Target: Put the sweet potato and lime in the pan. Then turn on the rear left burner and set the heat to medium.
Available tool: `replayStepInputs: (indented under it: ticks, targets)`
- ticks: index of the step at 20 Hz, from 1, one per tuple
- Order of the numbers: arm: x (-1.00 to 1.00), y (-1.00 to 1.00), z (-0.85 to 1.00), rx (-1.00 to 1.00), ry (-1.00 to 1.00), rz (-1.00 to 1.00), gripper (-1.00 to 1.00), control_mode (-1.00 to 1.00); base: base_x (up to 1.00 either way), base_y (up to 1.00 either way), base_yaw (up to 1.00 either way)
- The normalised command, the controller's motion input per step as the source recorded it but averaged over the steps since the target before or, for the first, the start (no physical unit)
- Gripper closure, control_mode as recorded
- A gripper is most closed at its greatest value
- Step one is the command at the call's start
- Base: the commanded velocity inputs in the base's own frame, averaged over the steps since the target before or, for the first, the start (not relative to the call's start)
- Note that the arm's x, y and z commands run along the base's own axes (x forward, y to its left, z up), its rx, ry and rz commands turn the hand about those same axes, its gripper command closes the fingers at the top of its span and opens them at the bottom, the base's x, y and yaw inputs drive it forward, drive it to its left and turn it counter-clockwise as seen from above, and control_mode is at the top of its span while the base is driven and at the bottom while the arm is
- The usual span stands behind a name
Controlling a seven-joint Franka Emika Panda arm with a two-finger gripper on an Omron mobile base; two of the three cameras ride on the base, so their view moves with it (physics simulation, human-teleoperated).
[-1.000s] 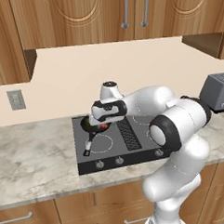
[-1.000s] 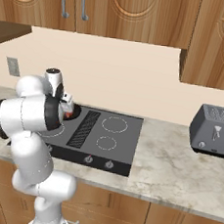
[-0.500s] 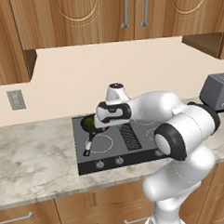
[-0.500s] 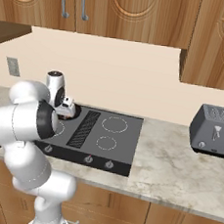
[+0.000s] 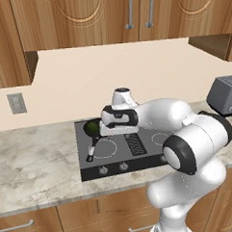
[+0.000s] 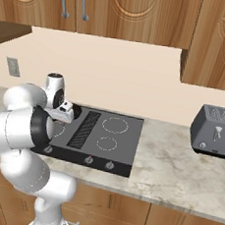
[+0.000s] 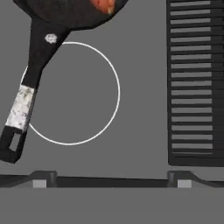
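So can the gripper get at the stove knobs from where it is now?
Probably yes. The gripper is open and empty, over the cooktop beside the pan; the knobs along the front edge look unobstructed.

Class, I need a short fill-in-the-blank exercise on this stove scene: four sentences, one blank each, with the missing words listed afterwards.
1. The lime lies inside the ____.
2. The pan rests on the ____ left burner of the stove.
3. The gripper is open and holds ____.
4. On the counter to the right of the stove stands a grey ____.

Missing words: pan; rear; nothing; toaster
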Motion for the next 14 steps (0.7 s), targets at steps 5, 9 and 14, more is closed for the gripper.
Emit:
replayStepInputs:
  ticks: [5,9,14]
  targets:
    - [-0.43,-0.23,-0.12,0.00,0.03,-0.12,-1.00,-1.00,0.00,0.00,0.00]
    - [-0.34,-0.04,-0.16,0.00,0.01,-0.05,-1.00,-1.00,0.00,0.00,0.00]
    - [-0.14,0.00,-0.15,0.00,0.00,0.00,-1.00,-1.00,0.00,0.00,0.00]
